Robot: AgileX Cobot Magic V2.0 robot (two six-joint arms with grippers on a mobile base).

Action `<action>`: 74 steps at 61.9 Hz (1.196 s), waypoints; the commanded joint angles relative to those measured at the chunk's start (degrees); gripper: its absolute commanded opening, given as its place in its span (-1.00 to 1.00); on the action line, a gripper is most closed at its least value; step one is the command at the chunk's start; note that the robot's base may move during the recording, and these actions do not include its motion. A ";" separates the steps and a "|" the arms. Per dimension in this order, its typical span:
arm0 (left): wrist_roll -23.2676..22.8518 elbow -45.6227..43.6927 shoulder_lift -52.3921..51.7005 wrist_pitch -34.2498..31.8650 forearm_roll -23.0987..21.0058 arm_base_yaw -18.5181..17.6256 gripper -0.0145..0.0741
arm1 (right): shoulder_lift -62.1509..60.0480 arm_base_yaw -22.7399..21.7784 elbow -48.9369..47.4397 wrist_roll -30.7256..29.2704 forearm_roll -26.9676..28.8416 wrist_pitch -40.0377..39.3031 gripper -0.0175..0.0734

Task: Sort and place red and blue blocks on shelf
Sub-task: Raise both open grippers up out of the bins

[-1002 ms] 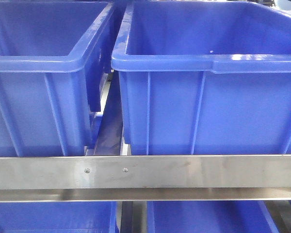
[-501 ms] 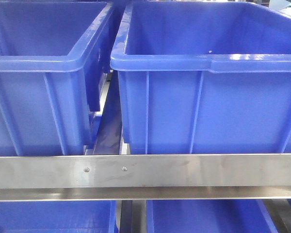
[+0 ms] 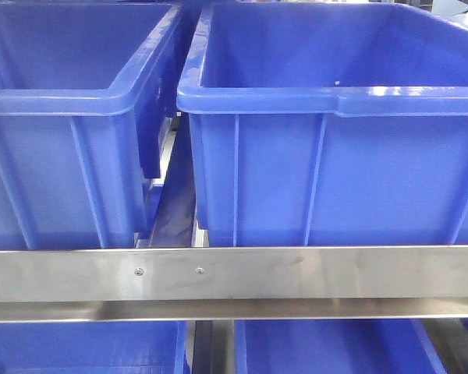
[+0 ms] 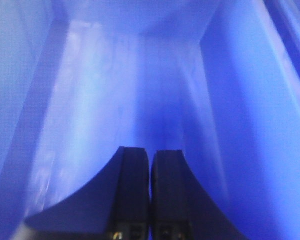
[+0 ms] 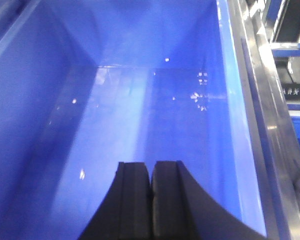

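The front view is showing the shelf point(image 3: 296, 274) as a brushed-metal crossbar with two small screws point(image 3: 170, 272) near its left-centre. Two large dark-blue bins are sitting behind it: the left bin point(image 3: 62, 164) and the right bin point(image 3: 335, 171), separated by a narrow gap. Further blue bins are showing below the crossbar. Neither arm is appearing in this view, and no block is resting on any visible part of the rack.

The left wrist view is looking down into a blue bin interior point(image 4: 140, 100). The left gripper point(image 4: 150, 192) is showing its two dark fingers pressed together, with only a hairline seam between them and nothing held. The picture is soft, but no cube is visible on the bin floor ahead of it.

The right wrist view is looking into another blue bin interior point(image 5: 140, 110), with a steel rail point(image 5: 262, 115) running along its right side. The right gripper point(image 5: 151, 200) is likewise presenting its fingers pressed together and holding nothing. Only small glints are showing on the bin floor; no cube is among them.

Status assessment: the red and blue blocks are not appearing in any current view, so their position cannot be told. No placement can be confirmed. Judged from these views, the whole sort may remain outstanding, or the blocks may be lying out of frame.
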 commanded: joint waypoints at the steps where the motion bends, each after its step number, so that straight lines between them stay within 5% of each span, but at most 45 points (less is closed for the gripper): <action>1: -0.53 0.51 -2.82 -4.31 0.00 -0.40 -0.39 | -3.83 0.02 1.83 -0.42 -0.54 -5.29 -0.49; 35: -0.53 11.80 -16.53 -4.09 0.00 0.20 -0.39 | -19.73 0.02 16.27 -0.42 -0.54 -5.93 -0.49; 74: -0.53 12.88 -18.88 -2.97 0.00 0.20 -0.39 | -20.25 0.02 17.03 -0.42 -0.48 -6.67 -0.49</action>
